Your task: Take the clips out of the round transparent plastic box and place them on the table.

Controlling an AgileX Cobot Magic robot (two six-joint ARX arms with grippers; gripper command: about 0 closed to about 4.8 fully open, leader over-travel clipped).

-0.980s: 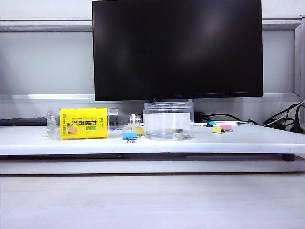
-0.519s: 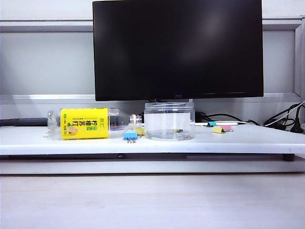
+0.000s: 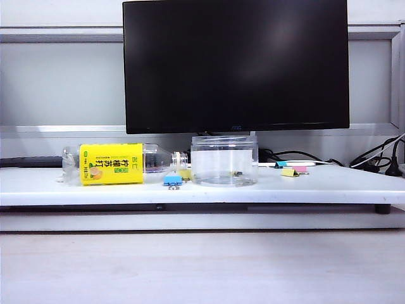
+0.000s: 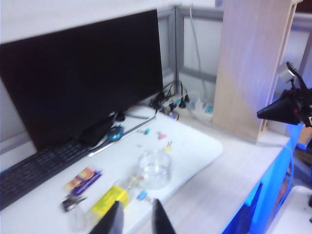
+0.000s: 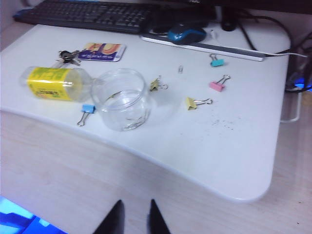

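The round transparent plastic box (image 3: 224, 161) stands upright on the white table (image 3: 329, 187), below the monitor. Its open mouth shows in the right wrist view (image 5: 122, 100), with thin wire shapes at its bottom; I cannot tell whether a clip lies inside. Clips lie on the table beside it: yellow (image 5: 191, 103), pink (image 5: 215, 86), teal (image 5: 217, 62) and a dull yellow one (image 5: 155, 85) next to the box. My right gripper (image 5: 136, 202) is open and empty over the wood-grain surface, short of the table's front edge. My left gripper (image 4: 136, 204) is open and empty, high above the bottle's end; that view is blurred. Neither arm shows in the exterior view.
A yellow-labelled bottle (image 3: 117, 164) lies on its side left of the box, with a blue clip (image 3: 172, 180) by its neck. Keys (image 5: 68, 55), a card (image 5: 102, 51), a keyboard (image 5: 83, 14), a mouse (image 5: 187, 33) and cables sit further back, under the monitor (image 3: 235, 63).
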